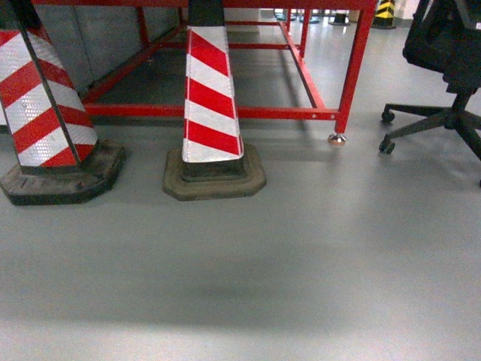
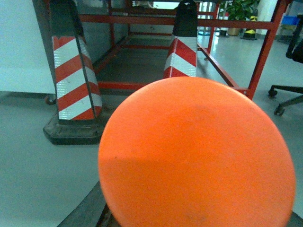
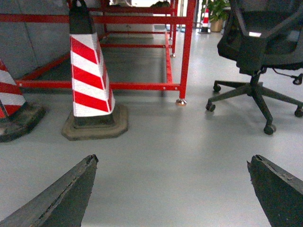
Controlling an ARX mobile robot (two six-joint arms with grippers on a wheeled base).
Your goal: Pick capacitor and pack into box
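Observation:
A large round orange capacitor (image 2: 196, 156) fills the middle of the left wrist view, held up off the grey floor. My left gripper (image 2: 194, 208) is shut on it. Only its dark left finger (image 2: 87, 208) shows, at the lower left edge of the orange face; the other finger is hidden. In the right wrist view my right gripper (image 3: 173, 160) stands open, its two dark fingertips far apart over bare floor with nothing between them. The box is out of view. Neither gripper shows in the head view.
Two red-and-white striped cones (image 1: 213, 98) (image 1: 41, 105) on dark bases stand on the floor ahead. Behind them is a red metal frame (image 1: 225, 113) with a foot (image 1: 337, 138). A black office chair (image 1: 443, 68) is at the right.

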